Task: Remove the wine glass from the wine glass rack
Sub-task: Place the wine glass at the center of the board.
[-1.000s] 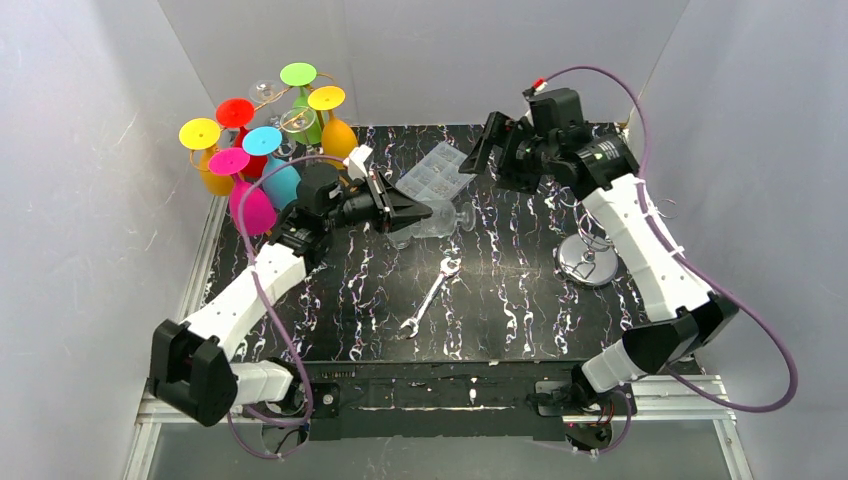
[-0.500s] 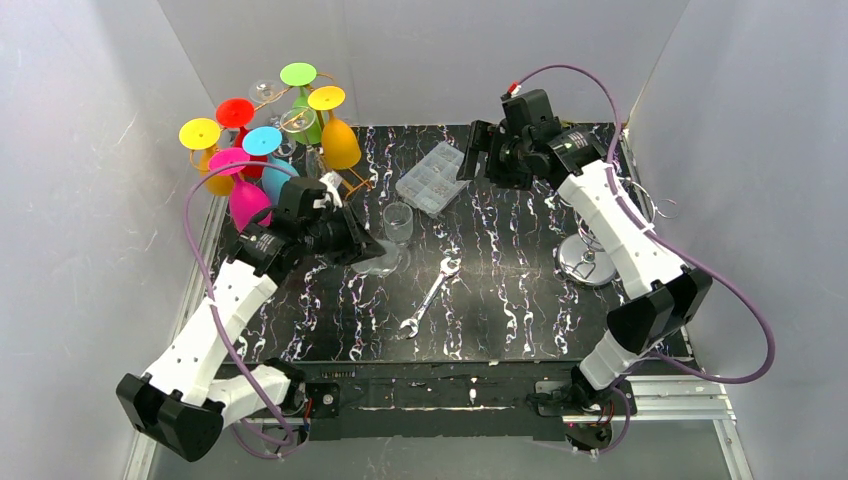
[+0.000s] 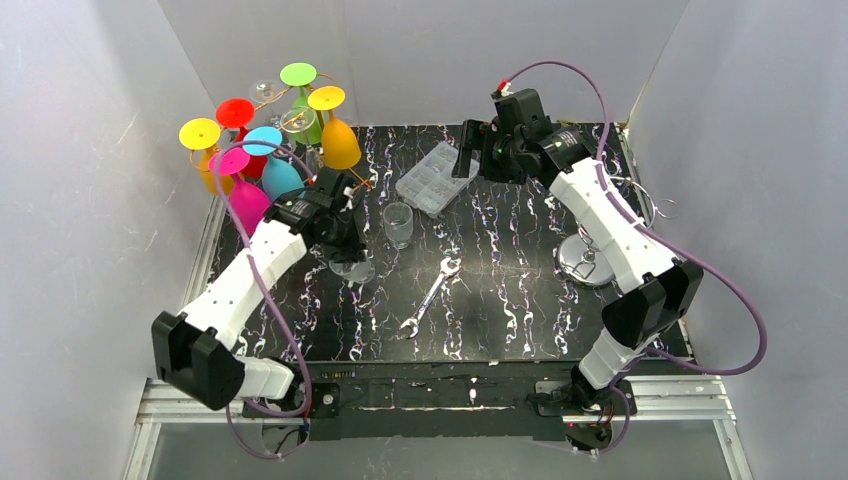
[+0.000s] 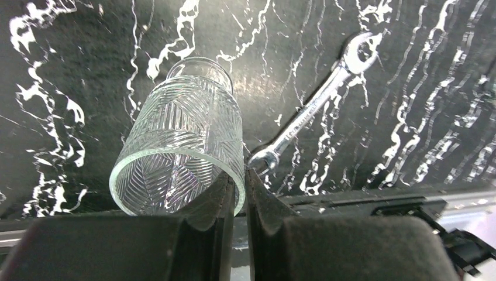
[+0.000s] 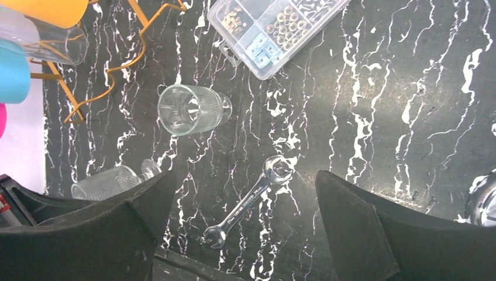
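A clear ribbed wine glass (image 4: 181,140) hangs foot-down above the mat, and my left gripper (image 4: 240,175) is shut on its rim, one finger inside the bowl and one outside. From above, that left gripper (image 3: 343,245) and the wine glass (image 3: 355,270) sit left of centre. The wine glass rack (image 3: 265,140), orange wire hung with several coloured glasses, stands at the back left. My right gripper (image 3: 466,152) hovers high at the back centre. Its wrist view shows the right gripper (image 5: 245,193) open and empty, with the held wine glass (image 5: 108,181) at lower left.
A second clear glass (image 3: 398,222) stands upright near the middle. A wrench (image 3: 430,295) lies in front of it. A clear parts box (image 3: 432,175) sits at the back, and a chrome wire stand (image 3: 588,258) is at the right.
My left arm swung the glass from the mat's centre back to the left and tipped it from sideways to upright. The right gripper drifted left, still open.
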`<act>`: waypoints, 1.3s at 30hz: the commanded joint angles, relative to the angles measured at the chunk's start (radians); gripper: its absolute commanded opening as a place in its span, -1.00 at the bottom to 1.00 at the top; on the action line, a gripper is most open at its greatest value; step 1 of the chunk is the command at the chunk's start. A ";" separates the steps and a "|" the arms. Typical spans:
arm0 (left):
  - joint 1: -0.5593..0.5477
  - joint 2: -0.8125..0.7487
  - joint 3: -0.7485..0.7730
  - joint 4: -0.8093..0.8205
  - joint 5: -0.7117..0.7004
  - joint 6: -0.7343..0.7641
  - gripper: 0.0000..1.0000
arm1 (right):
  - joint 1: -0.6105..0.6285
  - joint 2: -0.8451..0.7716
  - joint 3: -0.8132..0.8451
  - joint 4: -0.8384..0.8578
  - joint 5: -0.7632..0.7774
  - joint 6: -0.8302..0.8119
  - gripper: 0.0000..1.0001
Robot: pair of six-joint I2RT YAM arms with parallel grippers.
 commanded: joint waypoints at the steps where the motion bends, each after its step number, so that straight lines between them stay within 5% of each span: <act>1: -0.060 0.043 0.096 -0.002 -0.117 0.053 -1.00 | 0.002 -0.011 0.003 0.030 0.051 -0.051 0.97; 16: -0.338 0.396 0.498 -0.064 -0.222 0.068 -1.00 | -0.111 -0.127 0.096 -0.023 0.128 -0.056 0.97; 27: -0.380 0.696 0.861 -0.119 -0.222 0.149 -1.00 | -0.114 -0.319 0.050 0.058 0.254 -0.033 0.97; 35: -0.381 0.988 1.263 -0.238 -0.266 0.225 -1.00 | -0.114 -0.369 0.019 0.078 0.252 -0.020 0.97; 39: -0.374 1.057 1.303 -0.240 -0.262 0.237 -1.00 | -0.114 -0.375 0.014 0.073 0.253 -0.024 0.97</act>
